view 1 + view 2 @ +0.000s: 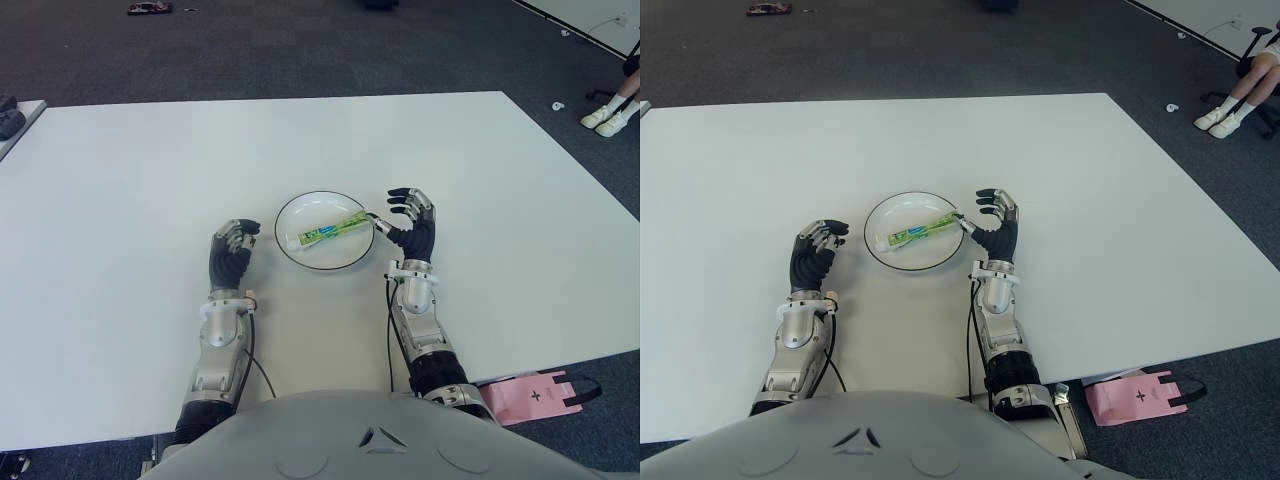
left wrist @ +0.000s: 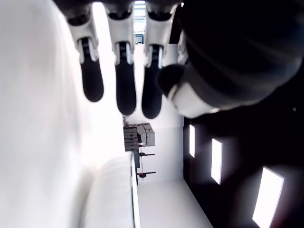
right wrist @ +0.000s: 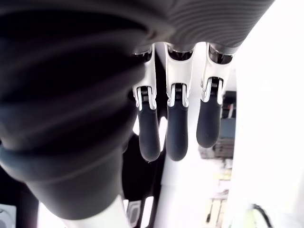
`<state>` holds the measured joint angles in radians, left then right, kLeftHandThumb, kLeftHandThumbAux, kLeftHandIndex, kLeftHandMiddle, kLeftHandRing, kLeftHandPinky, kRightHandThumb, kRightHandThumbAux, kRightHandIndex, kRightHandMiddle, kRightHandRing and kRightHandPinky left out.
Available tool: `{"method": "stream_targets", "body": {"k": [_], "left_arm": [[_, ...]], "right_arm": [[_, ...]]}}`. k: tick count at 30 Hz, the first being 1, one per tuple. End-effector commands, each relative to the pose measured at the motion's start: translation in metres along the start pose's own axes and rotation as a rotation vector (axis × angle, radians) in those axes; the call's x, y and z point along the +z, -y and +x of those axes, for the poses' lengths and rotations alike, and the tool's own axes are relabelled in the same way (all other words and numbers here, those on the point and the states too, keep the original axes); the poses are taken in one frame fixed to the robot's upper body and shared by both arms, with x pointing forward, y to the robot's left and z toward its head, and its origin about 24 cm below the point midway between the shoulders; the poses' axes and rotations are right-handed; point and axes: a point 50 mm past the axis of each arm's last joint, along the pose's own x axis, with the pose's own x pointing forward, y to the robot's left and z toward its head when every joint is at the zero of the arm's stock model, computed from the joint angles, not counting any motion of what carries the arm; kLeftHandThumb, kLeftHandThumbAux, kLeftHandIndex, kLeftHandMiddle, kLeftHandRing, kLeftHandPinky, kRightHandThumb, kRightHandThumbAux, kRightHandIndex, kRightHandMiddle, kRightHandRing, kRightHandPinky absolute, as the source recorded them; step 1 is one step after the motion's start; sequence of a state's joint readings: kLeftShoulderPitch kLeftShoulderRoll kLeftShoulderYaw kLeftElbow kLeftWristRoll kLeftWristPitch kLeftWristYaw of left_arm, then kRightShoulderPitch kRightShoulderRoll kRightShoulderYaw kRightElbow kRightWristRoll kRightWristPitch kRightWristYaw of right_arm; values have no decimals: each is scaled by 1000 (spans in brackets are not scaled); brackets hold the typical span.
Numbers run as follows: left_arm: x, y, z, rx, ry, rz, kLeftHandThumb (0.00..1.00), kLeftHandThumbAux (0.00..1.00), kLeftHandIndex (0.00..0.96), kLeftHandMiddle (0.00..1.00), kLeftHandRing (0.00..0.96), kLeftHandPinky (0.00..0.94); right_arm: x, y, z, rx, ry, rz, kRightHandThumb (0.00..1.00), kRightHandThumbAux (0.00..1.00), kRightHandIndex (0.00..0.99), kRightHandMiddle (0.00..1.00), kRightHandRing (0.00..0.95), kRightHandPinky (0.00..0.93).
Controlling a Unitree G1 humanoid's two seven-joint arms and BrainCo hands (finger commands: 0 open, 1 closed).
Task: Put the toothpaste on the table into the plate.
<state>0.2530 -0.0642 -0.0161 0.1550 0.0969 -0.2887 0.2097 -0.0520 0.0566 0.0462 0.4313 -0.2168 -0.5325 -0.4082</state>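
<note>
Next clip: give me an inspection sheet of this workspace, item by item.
Surface: white table, bare apart from the job's things and the arms.
Job's things: toothpaste lies in the white plate, slanted, one end near the right rim.
Clutter: nothing seen on the table.
Hands: right robot hand beside the plate's right rim, fingers spread, holding nothing; whether its thumb tip touches the tube's end cannot be told. Left robot hand left of the plate, fingers relaxed, holding nothing.
Cables: black cable along each forearm.
Surroundings: dark carpet; pink bag on the floor at the right; a seated person's feet at the far right; small objects on the floor beyond the table.
</note>
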Motion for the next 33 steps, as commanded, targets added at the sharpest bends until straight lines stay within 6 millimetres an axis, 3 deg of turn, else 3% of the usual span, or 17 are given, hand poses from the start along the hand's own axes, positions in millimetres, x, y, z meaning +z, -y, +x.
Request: {"method": "stream_targets", "body": {"k": [1, 13, 22, 33], "left_arm": [[-15, -1, -7, 4, -91, 15, 707, 719, 418, 399, 370, 360], [-15, -1, -6, 2, -94, 15, 708, 718, 418, 403, 378, 371], [-14, 0, -5, 1, -94, 14, 709, 719, 418, 399, 373, 361], [-13, 1, -6, -3, -94, 12, 708, 719, 419, 397, 372, 361]], "right_arm": [[-16, 2, -13, -51, -117, 23, 4, 996, 423, 455, 449, 475], [-23, 7, -18, -93, -121, 31, 0, 997, 482, 481, 506, 542], [-26, 9, -23, -119, -136, 40, 100, 998, 509, 488, 529, 559], [-34, 14, -28, -115, -198, 37, 126, 998, 514, 493, 547, 572]]}}
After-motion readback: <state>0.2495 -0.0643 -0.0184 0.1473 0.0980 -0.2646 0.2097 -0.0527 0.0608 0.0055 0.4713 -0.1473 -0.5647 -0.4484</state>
